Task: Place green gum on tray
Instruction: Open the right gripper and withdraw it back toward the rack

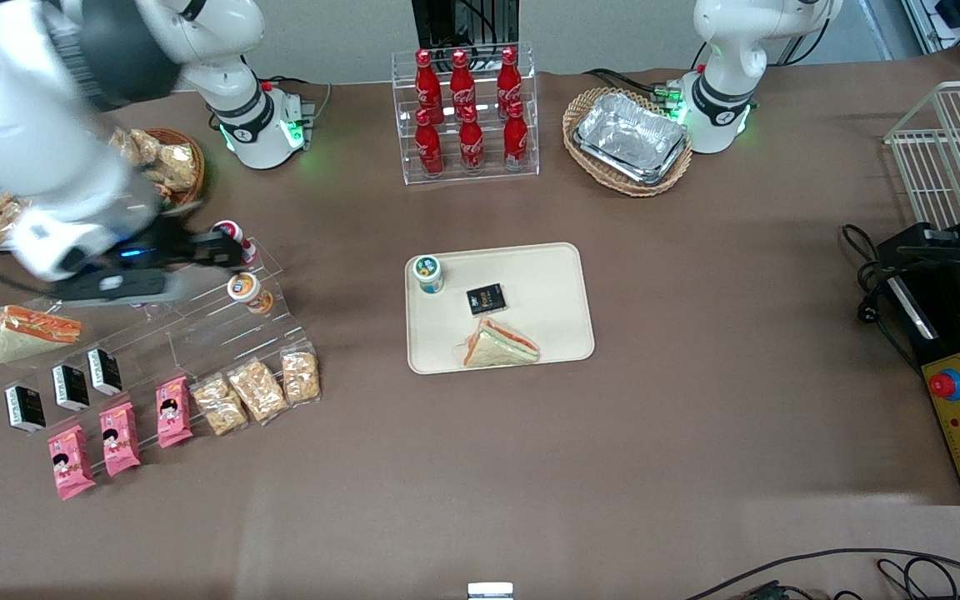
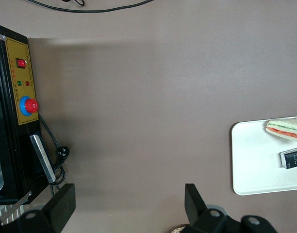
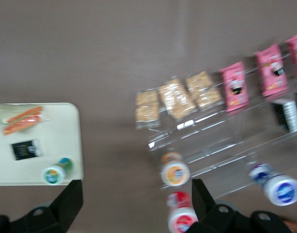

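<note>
The green gum [image 1: 428,272], a small white jar with a green-rimmed lid, stands upright on the cream tray [image 1: 547,283], in the tray's corner toward the working arm's end and farther from the front camera. It also shows in the right wrist view [image 3: 54,174] on the tray [image 3: 61,131]. My gripper [image 1: 215,248] is open and empty. It hovers above the clear stepped shelf [image 1: 197,333], well apart from the tray, over the red-lidded jar [image 3: 181,218]. Bare table and the red-lidded jar show between its fingers in the right wrist view [image 3: 136,204].
A small black box [image 1: 486,299] and a sandwich [image 1: 501,344] also lie on the tray. The shelf holds an orange-lidded jar [image 1: 247,292], a blue-lidded jar [image 3: 283,190] and snack packets. A cola rack [image 1: 467,112], foil trays [image 1: 630,137] and a wire basket [image 1: 955,150] stand farther off.
</note>
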`<state>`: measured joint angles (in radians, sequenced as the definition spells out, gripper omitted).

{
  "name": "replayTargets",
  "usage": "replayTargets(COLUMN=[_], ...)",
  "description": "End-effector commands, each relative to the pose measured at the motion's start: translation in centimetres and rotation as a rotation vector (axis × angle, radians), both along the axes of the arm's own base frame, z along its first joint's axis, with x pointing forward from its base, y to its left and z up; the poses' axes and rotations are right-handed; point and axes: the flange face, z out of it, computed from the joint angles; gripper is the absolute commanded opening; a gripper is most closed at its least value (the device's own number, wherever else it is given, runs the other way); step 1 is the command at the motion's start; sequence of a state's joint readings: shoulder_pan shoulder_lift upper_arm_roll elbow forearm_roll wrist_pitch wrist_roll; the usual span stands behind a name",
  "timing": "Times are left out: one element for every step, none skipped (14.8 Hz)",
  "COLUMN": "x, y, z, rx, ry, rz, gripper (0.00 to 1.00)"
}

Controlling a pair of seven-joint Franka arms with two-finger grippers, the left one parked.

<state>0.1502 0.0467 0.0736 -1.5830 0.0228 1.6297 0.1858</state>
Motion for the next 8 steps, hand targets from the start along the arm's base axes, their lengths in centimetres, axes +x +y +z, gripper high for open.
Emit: replayTargets(x=[-0.1,0.2,0.5,0.8,1.3,1.6,1.7,1.8], y=[-6.2,-7.7,-9.1,-10.5,-11.9,-12.8,-12.8,-13.0], z=[0.2,0.3,0.6,0.7,0.7,0.4,0.6,0.7], rx=[0.0,0.002,-0.001,-0.003,-0.001,0.002,0.001,0.001], ry=[-0.006,-0.013,-0.026,-0.032,-0.034,-0.031,-0.037,-0.036], rz=[0.109,0.124,0.138,0.152,0.152,0.13,0.122,0.099], gripper=[1.0,1.0,1.0,1.0,1.0,1.0,1.0,1.0])
